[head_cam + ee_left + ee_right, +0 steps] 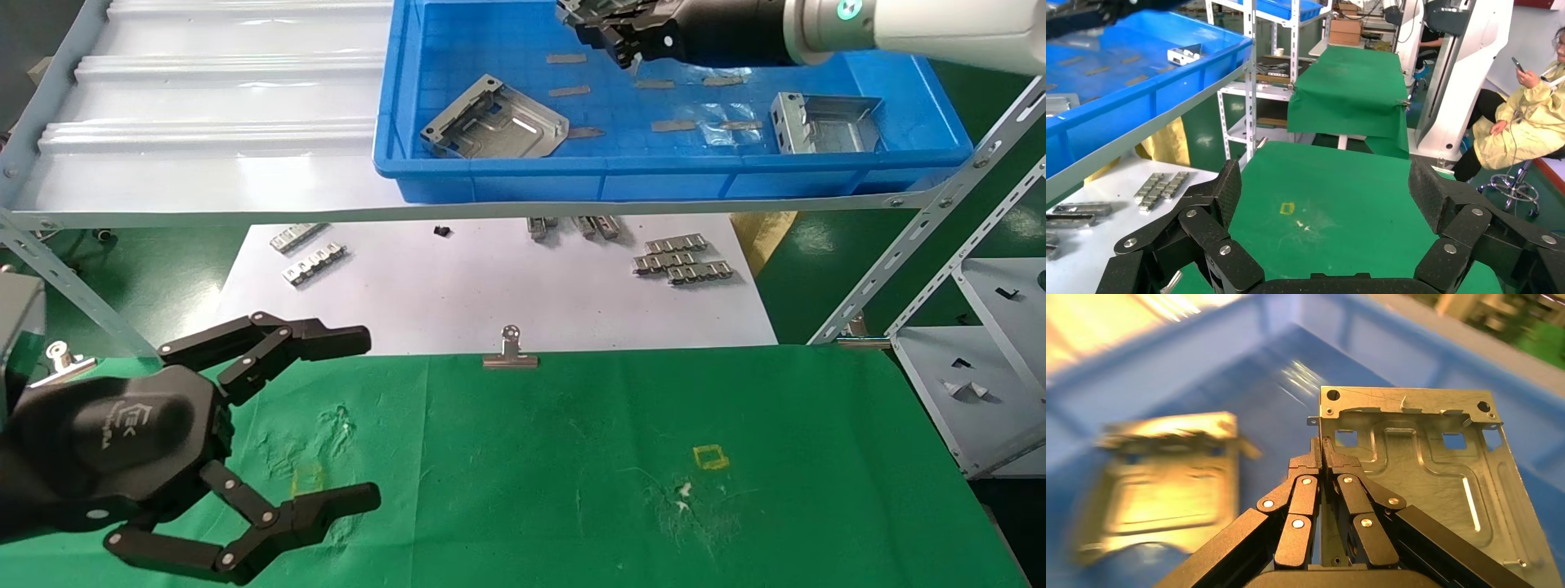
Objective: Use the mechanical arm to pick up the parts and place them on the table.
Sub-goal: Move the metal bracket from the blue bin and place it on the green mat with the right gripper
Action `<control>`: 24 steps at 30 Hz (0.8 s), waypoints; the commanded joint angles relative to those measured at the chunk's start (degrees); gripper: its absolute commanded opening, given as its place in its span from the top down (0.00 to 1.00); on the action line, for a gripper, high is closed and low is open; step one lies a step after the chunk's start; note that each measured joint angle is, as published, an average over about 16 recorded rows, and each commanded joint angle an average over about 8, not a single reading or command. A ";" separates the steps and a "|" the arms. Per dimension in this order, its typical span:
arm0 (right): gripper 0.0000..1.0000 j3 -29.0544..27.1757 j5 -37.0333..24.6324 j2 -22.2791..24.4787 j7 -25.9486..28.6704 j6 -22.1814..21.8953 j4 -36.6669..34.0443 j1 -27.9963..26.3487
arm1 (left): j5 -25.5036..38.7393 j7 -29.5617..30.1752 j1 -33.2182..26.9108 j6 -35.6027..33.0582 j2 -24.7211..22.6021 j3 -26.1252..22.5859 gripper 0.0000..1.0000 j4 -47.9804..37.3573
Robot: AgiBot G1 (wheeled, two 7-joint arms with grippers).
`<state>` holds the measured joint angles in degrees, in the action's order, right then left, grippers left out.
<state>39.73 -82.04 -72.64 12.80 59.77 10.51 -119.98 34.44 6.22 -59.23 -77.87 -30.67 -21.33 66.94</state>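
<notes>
Biggest thing in front of us is the table [621,457], all green cloth with a little yellow square mark [709,456] and some scuffs. Behind it sits a white sheet [458,294] scattered with small ridged metal strips [682,261], and a silver clip [510,351] pinches the cloth's far edge.

Up on the shelf [204,147] there's the blue bin [654,175]. Our right arm reaches across over its back half, pretty much horizontal, teal ring lit on the silver segment. The right gripper [625,37] has its fingers [1315,462] pinched together on the folded edge of one part [1425,459], which hangs above the bin floor; the wrist view shows the plate's slots and corner holes clearly.

Two more parts are in the bin: one [494,122] lying tilted near the left front, another [825,122] at the right front by the wall. Tan tape bits [568,90] are stuck on the floor between them.

Our left gripper [310,416] just hovers high over the table's near-left corner, fingers spread wide, nothing in them.
</notes>
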 commanded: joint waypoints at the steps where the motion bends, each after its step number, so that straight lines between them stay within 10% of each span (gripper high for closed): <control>1: 1.00 -0.56 1.06 1.05 -1.28 3.94 0.54 -1.20 | 0.00 0.00 0.00 0.00 0.00 0.00 0.00 0.00; 11: 1.00 1.40 0.55 6.88 -5.01 28.34 5.61 -6.83 | 0.00 0.00 0.00 0.00 0.00 0.00 0.00 0.00; 24: 1.00 7.44 12.03 21.46 4.91 31.10 37.13 0.58 | 0.00 0.00 0.00 0.00 0.00 0.00 0.00 0.00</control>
<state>46.79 -71.28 -51.78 17.03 90.62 46.03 -119.36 34.44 6.22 -59.23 -77.87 -30.67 -21.33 66.94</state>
